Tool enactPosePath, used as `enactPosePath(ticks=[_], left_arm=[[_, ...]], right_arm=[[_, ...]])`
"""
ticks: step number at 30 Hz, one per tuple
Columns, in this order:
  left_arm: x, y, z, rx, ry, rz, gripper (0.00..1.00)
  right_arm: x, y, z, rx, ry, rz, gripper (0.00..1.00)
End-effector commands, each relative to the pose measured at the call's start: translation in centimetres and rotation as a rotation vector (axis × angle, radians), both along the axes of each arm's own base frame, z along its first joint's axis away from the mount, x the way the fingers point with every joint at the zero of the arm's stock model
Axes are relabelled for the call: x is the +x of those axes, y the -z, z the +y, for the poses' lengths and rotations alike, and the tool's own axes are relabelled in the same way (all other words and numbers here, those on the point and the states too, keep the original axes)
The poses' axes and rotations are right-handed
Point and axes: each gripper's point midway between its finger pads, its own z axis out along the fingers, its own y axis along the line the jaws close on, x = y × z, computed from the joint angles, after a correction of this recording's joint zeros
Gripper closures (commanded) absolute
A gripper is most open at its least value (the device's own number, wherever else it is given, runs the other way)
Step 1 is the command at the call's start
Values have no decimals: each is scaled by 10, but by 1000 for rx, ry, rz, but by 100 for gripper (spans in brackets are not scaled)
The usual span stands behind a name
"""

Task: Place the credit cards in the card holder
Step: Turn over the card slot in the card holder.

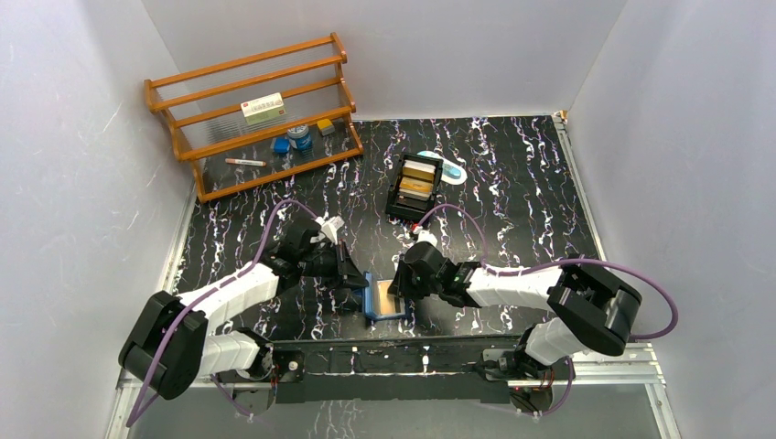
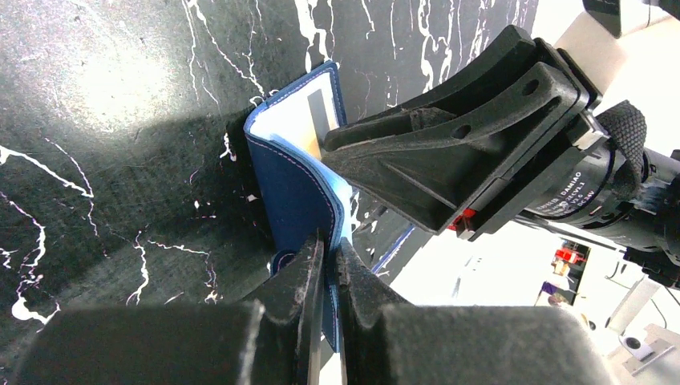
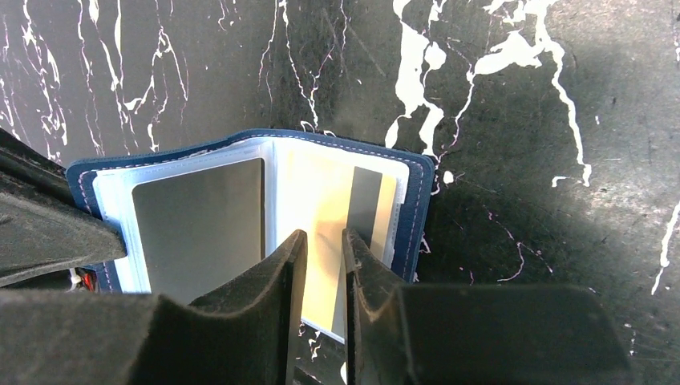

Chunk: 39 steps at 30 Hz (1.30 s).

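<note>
Far left, I'm seeing one wooden rack (image 1: 256,110) with slatted rails, sitting at the back corner of the table (image 1: 512,210). The table is showing a glossy black top with white marble veins. On the rack I'm counting one white box (image 1: 263,109), two blue items (image 1: 291,141), one small yellow block (image 1: 325,126) and one thin stick (image 1: 245,162); they're too small to say more.

Moving right, the left gripper (image 2: 329,245) is clamping tight on the card holder (image 2: 293,192), pinching the edge of its navy cover. There's one holder, with a stitched blue cover and clear shiny pockets inside. It's being propped open like a book on the table near the front edge, between the two grippers. Its left pocket is holding one flat grey card (image 3: 200,224). Its right pocket is showing one gold card (image 3: 333,200) with a dark stripe, sticking partly out.

The right gripper (image 3: 325,241) is sitting right at that gold card. Its matte black fingers (image 3: 265,297) are standing a narrow gap apart, with the card showing behind the gap. It's not gripping anything.

Further right and back, one black tray (image 1: 403,210), rectangular plastic, is carrying a stack of gold cards (image 1: 419,174); the count is unreadable. One white-and-teal object (image 1: 450,170) is lying just behind it.
</note>
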Motion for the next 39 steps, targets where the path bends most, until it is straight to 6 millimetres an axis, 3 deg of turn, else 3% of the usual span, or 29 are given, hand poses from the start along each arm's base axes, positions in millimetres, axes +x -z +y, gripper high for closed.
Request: enactPosePath(ticks=[1,9,16,23,29,39], left_arm=[[5,-25,-8,-50,23,-40,100],[12,-23,-2,7,-38,-21,100],[16,-28,19,184,-78,-12,100],[22,-28,32,363,-102,0,100],[27,-24,28,462,-81,10,100],[29,-15,10,439,-46,31,100]], right_arm=[[-4,3,-4,-11,-1,13,68],[-1,-1,-2,-16,-7,5,68],[11,-41,-8,-12,18,-79,60],[19,-36,-16,-10,41,-94,61],[21,-34,-13,21,35,-82,62],[23,-47,-15,65,47,-109,63]])
